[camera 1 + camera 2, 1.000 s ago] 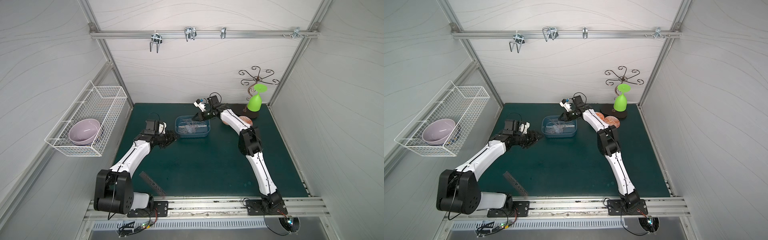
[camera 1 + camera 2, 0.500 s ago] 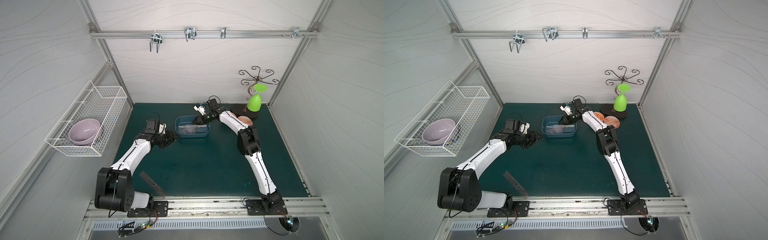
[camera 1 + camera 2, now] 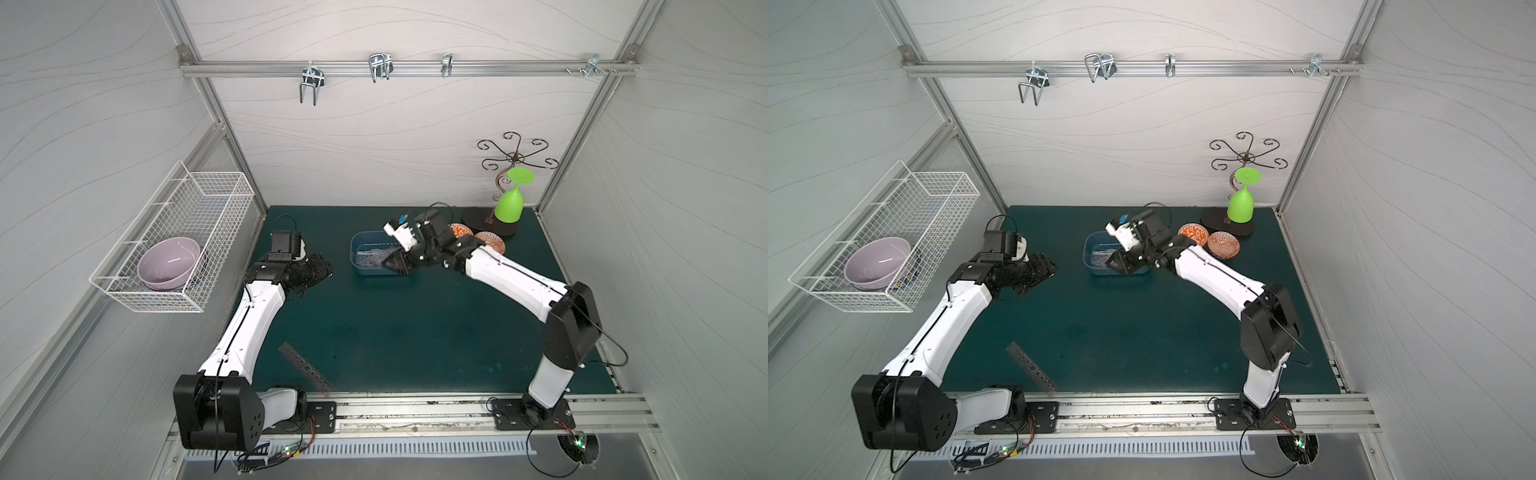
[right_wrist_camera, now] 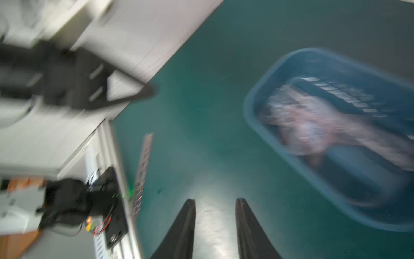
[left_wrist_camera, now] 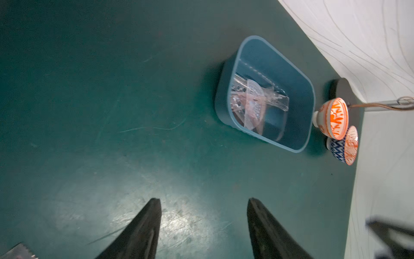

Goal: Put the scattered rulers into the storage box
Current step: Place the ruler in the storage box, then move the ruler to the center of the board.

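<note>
The blue-grey storage box (image 3: 354,253) (image 3: 1087,254) sits on the green mat toward the back. Several clear rulers (image 5: 254,104) (image 4: 313,125) lie piled inside it, a semicircular one on top. One dark stencil ruler (image 3: 305,368) (image 3: 1030,368) (image 4: 143,161) lies flat near the front rail, by the left arm's base. My right gripper (image 3: 390,264) (image 3: 1113,262) (image 4: 215,199) hangs open over the box's near right side, nothing between its fingers. My left gripper (image 3: 323,270) (image 3: 1047,266) (image 5: 204,199) hovers open and empty over bare mat left of the box.
A white wire basket (image 3: 216,195) on the left wall holds a lilac bowl (image 3: 168,264). Two orange-patterned bowls (image 3: 461,230) (image 5: 333,118) stand right of the box. Behind them a green glass (image 3: 509,208) sits upside down on a black-based wire stand.
My right gripper has opened and swung from the box's far right corner toward its near side. The left arm has drawn left, away from the box.
</note>
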{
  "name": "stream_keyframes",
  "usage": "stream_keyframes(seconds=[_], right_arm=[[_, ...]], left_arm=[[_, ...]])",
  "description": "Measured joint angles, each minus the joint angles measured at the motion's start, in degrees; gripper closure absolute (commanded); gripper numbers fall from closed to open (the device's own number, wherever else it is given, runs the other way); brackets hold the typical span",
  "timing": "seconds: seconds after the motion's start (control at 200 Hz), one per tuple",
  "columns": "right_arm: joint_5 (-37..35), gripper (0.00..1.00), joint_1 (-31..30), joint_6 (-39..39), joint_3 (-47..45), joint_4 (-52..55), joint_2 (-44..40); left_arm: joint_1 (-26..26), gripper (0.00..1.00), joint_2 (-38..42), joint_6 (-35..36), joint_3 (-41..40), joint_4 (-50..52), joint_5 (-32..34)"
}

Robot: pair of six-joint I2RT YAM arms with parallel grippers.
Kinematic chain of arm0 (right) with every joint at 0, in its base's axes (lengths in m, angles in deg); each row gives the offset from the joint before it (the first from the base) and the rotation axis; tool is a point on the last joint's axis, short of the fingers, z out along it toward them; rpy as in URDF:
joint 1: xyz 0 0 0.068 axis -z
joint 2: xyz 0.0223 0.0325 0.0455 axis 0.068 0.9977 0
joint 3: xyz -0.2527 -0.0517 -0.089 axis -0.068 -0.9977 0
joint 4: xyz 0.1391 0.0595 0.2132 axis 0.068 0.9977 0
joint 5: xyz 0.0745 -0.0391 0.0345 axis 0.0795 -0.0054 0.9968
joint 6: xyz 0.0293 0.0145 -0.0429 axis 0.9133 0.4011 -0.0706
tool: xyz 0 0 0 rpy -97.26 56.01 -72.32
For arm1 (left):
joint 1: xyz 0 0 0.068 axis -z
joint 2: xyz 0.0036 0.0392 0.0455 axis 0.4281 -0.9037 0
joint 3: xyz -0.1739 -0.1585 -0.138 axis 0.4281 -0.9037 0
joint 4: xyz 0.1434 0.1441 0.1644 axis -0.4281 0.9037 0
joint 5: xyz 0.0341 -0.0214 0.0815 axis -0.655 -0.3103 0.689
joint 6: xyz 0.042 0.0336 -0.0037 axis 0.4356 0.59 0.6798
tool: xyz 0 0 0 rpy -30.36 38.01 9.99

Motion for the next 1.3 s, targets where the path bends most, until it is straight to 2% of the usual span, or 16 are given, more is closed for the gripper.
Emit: stream_keyframes(seconds=[0.105,0.225,0.385,0.43,0.47,0.515,0.585,0.93,1.14,1.3], right_arm=[[-5.75,0.65,-11.37,0.0,-9.09,-3.58,-1.09],[-12.15,0.61,-18.93,-0.15,-14.49,-4.48,1.2],[-17.81,0.57,-26.67,-1.62,-9.09,-5.64,9.27],[-18.45,0.53,-28.11,-2.03,-6.6,-6.27,12.2],[-18.71,0.46,-29.38,-2.54,-4.68,-6.67,14.58],[-18.82,0.38,-30.36,-3.23,-2.97,-6.78,16.61],[-18.78,0.35,-31.3,-4.31,-0.87,-6.82,19.02],[-20.17,0.25,-32.94,-6.95,10.56,-6.69,27.69],[-22.64,0.19,-32.92,-7.41,13.18,-6.78,32.04],[-24.98,0.18,-32.92,-7.45,13.86,-6.64,32.35]], left_arm=[[-1.84,0.34,-0.13,-0.11,-0.09,1.01,1.18],[-2.99,0.33,-1.29,-0.26,-0.09,1.36,2.12],[-4.63,0.32,-2.84,-0.83,0.46,1.55,2.21],[-5.09,0.32,-3.13,-0.98,0.96,1.64,2.27],[-5.49,0.31,-3.21,-1.07,1.31,1.62,2.29],[-5.9,0.31,-3.21,-1.11,1.75,1.7,2.43],[-6.82,0.31,-3.21,-1.29,2.21,1.64,2.73],[-9.68,0.31,-3.23,-2.56,2.21,1.49,3.52],[-13.77,0.31,-4.17,-4.74,2.93,1.27,2.36],[-16.28,0.31,-5.46,-6.82,4.76,0.24,0.31]])
